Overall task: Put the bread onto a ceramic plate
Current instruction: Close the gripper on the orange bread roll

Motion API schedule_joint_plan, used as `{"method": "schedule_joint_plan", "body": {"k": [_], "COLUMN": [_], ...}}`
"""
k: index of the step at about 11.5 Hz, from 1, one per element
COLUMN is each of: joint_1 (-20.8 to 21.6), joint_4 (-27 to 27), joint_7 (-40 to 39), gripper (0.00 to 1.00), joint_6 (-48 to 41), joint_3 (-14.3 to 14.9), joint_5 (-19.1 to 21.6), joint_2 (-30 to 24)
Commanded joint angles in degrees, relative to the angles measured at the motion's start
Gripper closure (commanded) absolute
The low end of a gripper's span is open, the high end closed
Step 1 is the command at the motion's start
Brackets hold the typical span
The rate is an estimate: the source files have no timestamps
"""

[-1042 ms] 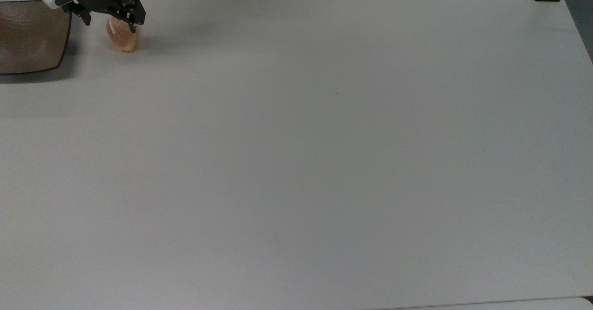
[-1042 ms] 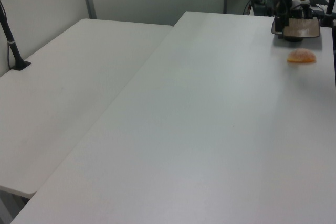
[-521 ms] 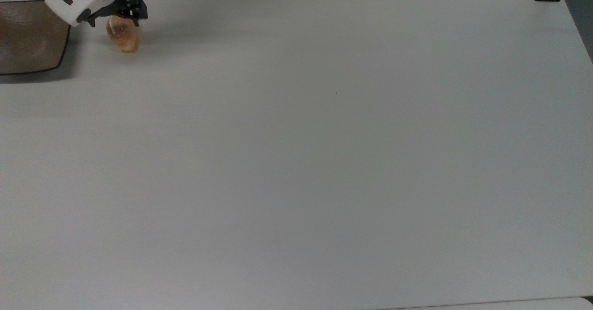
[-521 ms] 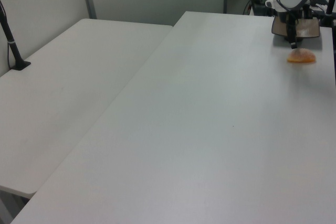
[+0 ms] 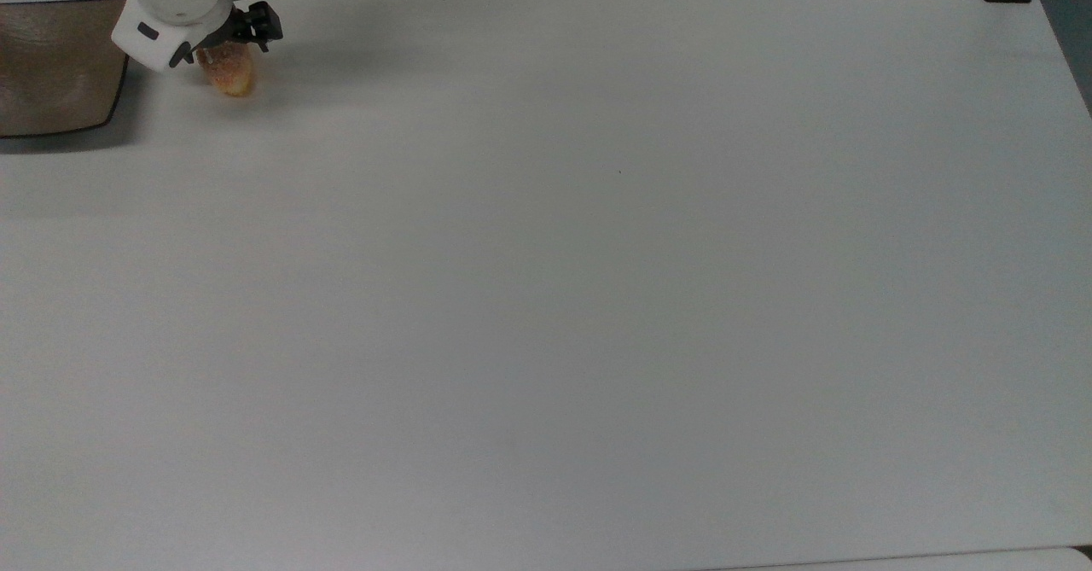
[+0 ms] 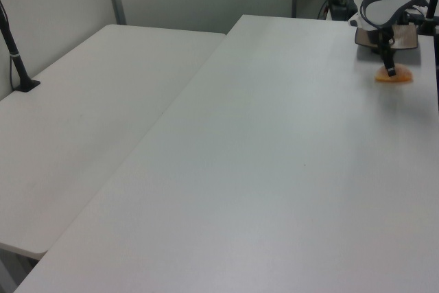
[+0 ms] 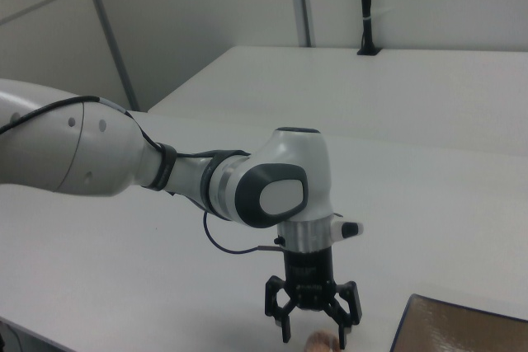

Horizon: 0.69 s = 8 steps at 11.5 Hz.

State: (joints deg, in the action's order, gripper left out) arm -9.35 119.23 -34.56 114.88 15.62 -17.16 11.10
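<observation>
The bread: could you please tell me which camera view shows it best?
The top view: the bread lies in plain sight on the table, beside the ceramic plate, its upper end under the pincer. The left view shows a small orange shape; the right view just a sliver at the bottom edge.

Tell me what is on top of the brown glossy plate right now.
The visible surface of the brown glossy squarish plate is bare. The small orange speckled bun lies on the white table beside it, under the open gripper. The plate's far part is cut off.
</observation>
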Motion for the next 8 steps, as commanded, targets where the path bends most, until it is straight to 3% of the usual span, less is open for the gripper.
{"method": "schedule_joint_plan", "body": {"k": [1, 2, 3, 4, 5, 8], "joint_1": [-0.14, -0.23, -0.23, -0.23, -0.23, -0.15], "joint_4": [1.89, 1.89, 1.89, 1.89, 1.89, 1.27], "joint_7": [-1.04, -1.12, -1.12, -1.04, -1.04, -0.51], "gripper": [0.16, 0.22, 0.33, 0.54, 0.61, 0.61], "joint_6": [1.93, 1.93, 2.01, 2.02, 2.02, 1.75], "joint_3": [0.29, 0.38, 0.29, 0.29, 0.29, 0.29], "joint_5": [-1.47, -1.65, -1.82, -2.35, -2.44, -2.35], "joint_2": [-0.11, -0.02, -0.02, -0.02, -0.02, -1.51]}}
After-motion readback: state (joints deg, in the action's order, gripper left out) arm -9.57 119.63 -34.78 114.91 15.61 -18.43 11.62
